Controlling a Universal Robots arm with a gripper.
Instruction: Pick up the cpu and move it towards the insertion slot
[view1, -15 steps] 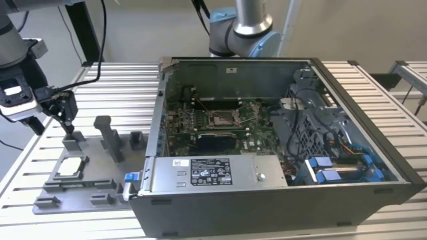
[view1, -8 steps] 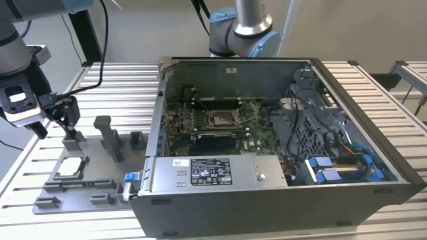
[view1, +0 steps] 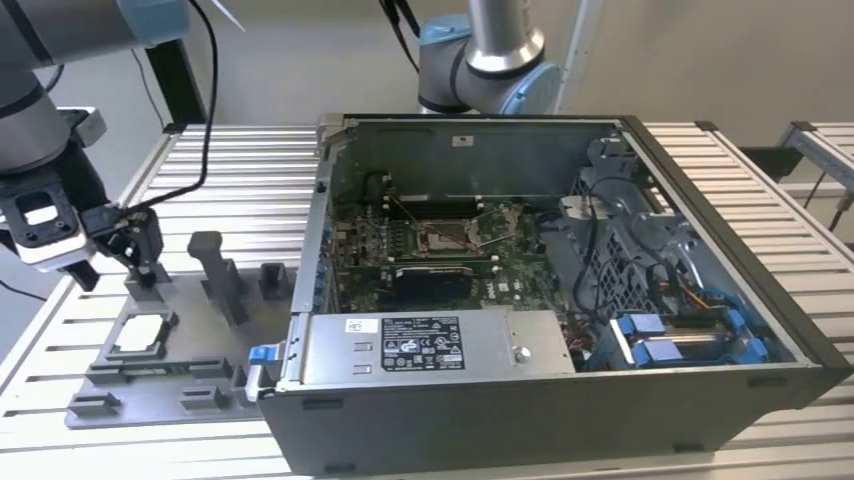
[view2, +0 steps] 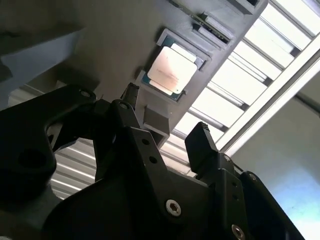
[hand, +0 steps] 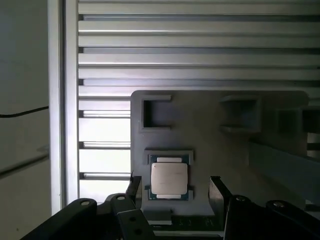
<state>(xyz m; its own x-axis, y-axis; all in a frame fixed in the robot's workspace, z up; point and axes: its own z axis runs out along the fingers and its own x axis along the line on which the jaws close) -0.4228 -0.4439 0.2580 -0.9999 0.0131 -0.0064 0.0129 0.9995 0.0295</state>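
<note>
Grey fixture posts (view1: 220, 275) beside cpu (hand: 169, 179); hand (hand: 175, 186) spread nearby.

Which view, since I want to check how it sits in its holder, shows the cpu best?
The first wrist view: it looks straight down on the cpu, whole and square in a recess of the grey holder. The second wrist view shows it at a slant; the exterior view shows it small, at its left.

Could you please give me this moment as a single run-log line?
phase: pre-grasp | end effector: open, over cpu | cpu: in grey fixture, ungrasped | insertion slot: inside case
</note>
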